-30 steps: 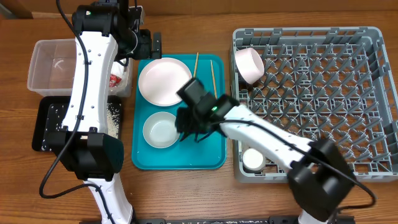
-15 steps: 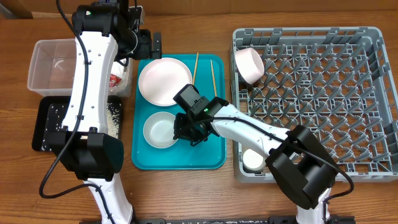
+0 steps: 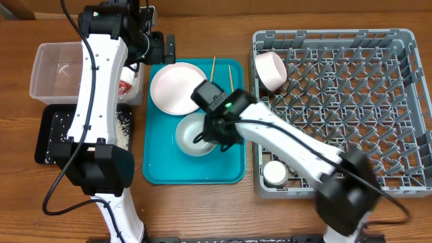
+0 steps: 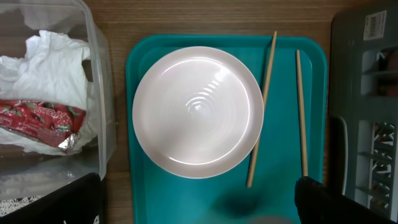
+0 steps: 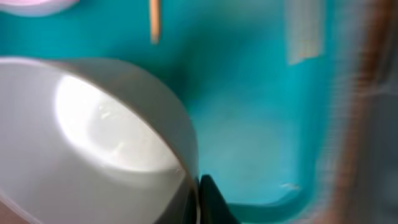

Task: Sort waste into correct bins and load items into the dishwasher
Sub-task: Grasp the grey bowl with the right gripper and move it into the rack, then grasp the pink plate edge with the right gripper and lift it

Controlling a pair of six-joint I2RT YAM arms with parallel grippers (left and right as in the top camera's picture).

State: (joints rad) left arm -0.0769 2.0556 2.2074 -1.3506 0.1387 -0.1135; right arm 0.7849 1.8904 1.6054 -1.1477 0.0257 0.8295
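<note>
My right gripper (image 3: 213,133) is shut on the rim of the pale grey-green bowl (image 3: 194,136), holding it tilted over the teal tray (image 3: 162,169). In the right wrist view the bowl (image 5: 93,137) fills the left, with a finger pinching its rim. The white plate (image 3: 177,88) and two chopsticks (image 3: 229,75) lie at the tray's far end. My left gripper (image 3: 167,48) hovers open above the plate (image 4: 198,112). The red wrapper (image 4: 43,118) and white napkin (image 4: 50,62) lie in the clear tub (image 4: 102,124). Rice grains (image 3: 57,125) speckle the black tray (image 3: 44,152).
The grey dish rack (image 3: 405,101) fills the right side, with a white bowl (image 3: 270,69) on its side at its far left and a small white cup (image 3: 275,173) at its near left corner. The left arm spans the tub and the black tray.
My right gripper has closed on the bowl's rim and drawn it right and up from the tray's near left, tilting it. The left arm has not moved.
</note>
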